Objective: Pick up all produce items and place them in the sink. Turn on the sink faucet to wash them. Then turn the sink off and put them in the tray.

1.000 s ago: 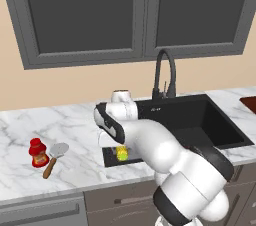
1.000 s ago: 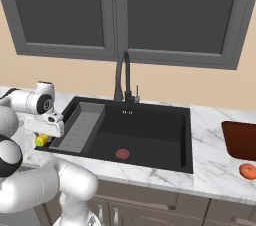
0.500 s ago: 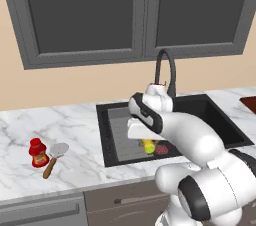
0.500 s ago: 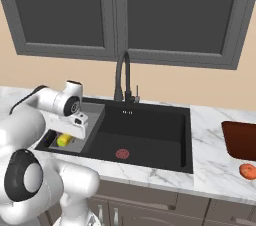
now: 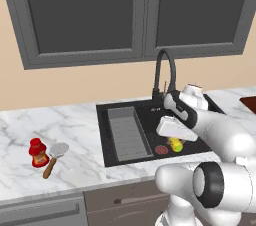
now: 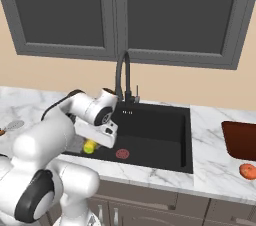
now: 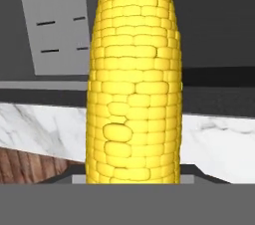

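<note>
White-veined marble counter against a tan wall, dark grey upper cabinets overhead, brown drawer fronts below. Matte-black sink set into the counter, round red drain on its floor, grey ribbed insert lying along its left side. Black gooseneck faucet stands at the back rim, small side lever visible in the right base view. Left of the sink on the counter: red squat bottle with a wooden-handled spatula just beside it, touching or nearly so. Far right: reddish-brown tray at the frame edge, with the orange-red vegetable on the marble just in front of it, outside the tray. Gripper is held up above the basin. Corn cob is clamped between the jaws, which stand partly apart around it; hand view has the cob running lengthwise straight up the frame, and yellow-green shows under the hand in both base views. The cob is clear of the basin floor.
</note>
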Robot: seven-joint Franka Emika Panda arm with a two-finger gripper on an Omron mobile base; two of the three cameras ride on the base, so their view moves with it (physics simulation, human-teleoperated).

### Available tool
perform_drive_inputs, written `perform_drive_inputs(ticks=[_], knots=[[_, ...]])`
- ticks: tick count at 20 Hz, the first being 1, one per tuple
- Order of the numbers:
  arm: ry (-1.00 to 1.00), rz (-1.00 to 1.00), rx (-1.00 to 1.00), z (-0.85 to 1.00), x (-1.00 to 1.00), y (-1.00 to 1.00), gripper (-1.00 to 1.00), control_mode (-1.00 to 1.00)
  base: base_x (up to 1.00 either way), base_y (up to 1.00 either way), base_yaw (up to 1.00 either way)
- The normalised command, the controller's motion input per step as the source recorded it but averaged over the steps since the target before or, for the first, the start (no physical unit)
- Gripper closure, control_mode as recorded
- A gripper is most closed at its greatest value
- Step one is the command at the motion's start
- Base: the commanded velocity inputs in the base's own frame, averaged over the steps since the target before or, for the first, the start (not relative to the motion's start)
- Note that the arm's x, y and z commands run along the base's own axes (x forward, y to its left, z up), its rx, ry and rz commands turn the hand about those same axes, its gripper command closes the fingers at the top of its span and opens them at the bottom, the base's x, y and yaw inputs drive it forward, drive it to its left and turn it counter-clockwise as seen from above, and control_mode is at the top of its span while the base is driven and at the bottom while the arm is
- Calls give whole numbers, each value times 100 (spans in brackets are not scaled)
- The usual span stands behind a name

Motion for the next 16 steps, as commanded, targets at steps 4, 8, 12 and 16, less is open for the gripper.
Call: perform_drive_inputs(ticks=[4,8,12,16], knots=[[0,0,14,-3,16,-100,100,-100,0,0,0],[0,1,14,-12,37,-92,100,-100,0,0,0],[0,0,7,-13,41,-54,100,-100,0,0,0],[1,0,4,-6,68,-30,100,-100,0,0,0]])
